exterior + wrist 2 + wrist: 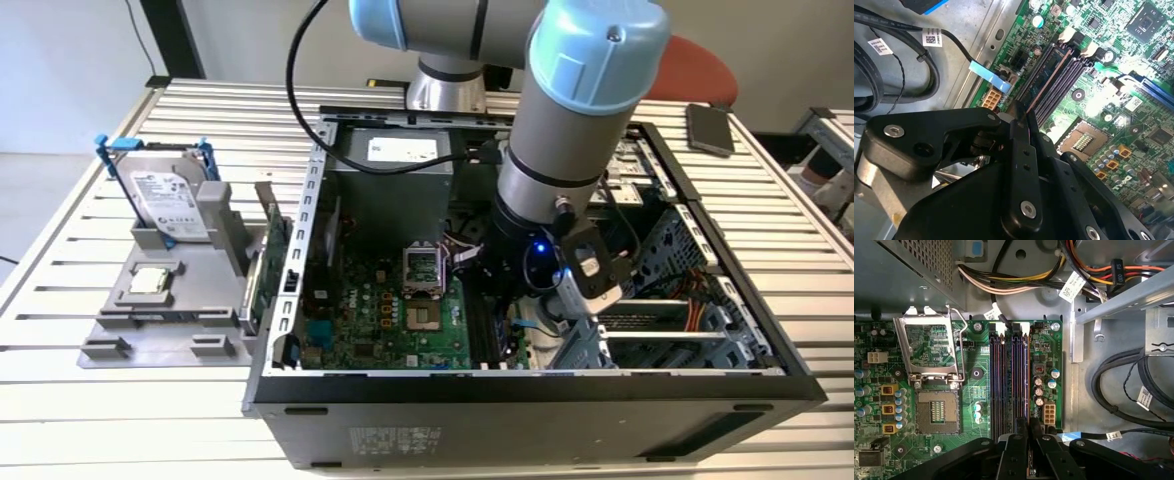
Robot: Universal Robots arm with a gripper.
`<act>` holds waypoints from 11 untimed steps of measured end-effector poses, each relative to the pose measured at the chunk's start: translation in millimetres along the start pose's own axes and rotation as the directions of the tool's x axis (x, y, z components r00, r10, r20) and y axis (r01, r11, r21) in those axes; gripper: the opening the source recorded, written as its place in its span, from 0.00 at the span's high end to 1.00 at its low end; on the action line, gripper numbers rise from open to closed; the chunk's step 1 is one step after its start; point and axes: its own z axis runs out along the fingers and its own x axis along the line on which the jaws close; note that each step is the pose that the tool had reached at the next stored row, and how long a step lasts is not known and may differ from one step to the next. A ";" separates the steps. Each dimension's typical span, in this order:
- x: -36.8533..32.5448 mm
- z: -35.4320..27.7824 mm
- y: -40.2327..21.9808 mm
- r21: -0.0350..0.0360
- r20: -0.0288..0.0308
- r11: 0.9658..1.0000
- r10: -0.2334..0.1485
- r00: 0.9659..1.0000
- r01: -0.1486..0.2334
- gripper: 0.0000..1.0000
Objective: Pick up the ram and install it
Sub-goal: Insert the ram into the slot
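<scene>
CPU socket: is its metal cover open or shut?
Open. In the first wrist view the cover is swung back off the socket, whose contact field lies bare.

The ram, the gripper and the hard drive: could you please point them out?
ram (1051,80), second wrist view, its thin long edge.
gripper (1023,114), second wrist view, between its fingertips.
hard drive (171,205), exterior view, its labelled face.

The computer case (534,400) lies open on the desk (80,420), with the hard drive (167,200) standing beside it toward the exterior view's left.
</scene>
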 end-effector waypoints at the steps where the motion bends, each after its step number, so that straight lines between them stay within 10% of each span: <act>1: 0.0 0.1 0.0 0.000 0.000 1.000 0.000 1.000 0.000 1.00; 11: 0.1 5.8 -0.1 0.000 0.000 1.000 0.000 1.000 0.000 1.00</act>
